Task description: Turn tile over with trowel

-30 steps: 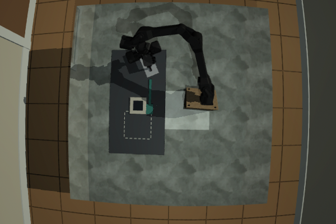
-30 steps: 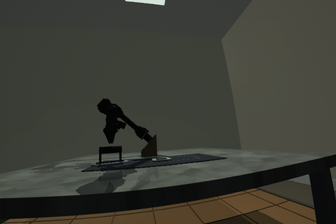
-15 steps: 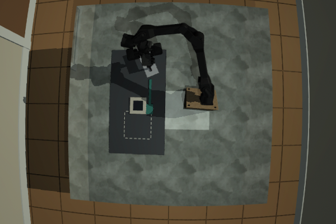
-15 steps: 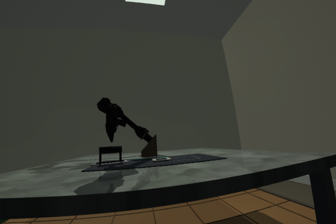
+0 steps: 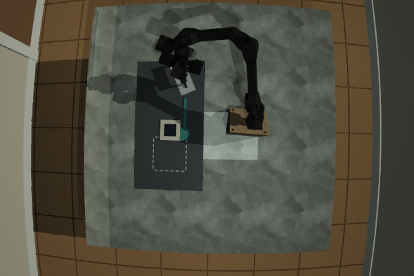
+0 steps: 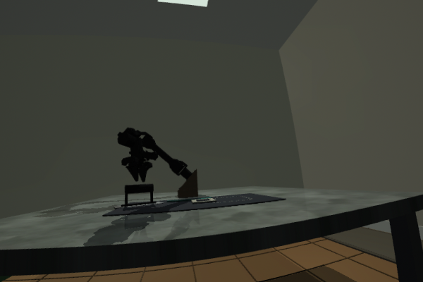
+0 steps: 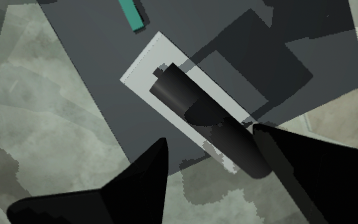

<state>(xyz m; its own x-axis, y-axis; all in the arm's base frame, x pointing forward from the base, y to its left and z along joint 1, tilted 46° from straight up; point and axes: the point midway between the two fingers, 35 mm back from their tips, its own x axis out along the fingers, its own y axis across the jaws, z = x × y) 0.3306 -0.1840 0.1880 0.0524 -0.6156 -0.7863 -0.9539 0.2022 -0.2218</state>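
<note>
The tile (image 5: pixel 163 130) (image 6: pixel 203 200) is cream with a dark square mark facing up. It lies on the dark mat (image 5: pixel 169 181) (image 6: pixel 261 199) (image 7: pixel 100 60), just overlapping one edge of the dashed outline (image 5: pixel 152 155) and mostly outside it. The green trowel (image 5: pixel 185 110) lies flat on the mat with its blade (image 5: pixel 183 135) touching the tile's side. Its handle end shows in the wrist view (image 7: pixel 132 15). My gripper (image 5: pixel 183 80) (image 6: pixel 139 176) (image 7: pixel 209 136) is open and empty. It hangs above a small stand beyond the trowel's handle end.
The stand has a dark bar (image 6: pixel 139 187) (image 7: pixel 175 90) over a light grey base (image 5: pixel 190 89) (image 7: pixel 145 70) at the mat's end. The arm's wooden base (image 5: pixel 238 122) (image 6: pixel 190 187) stands beside the mat. The table (image 5: pixel 262 207) edges are far off.
</note>
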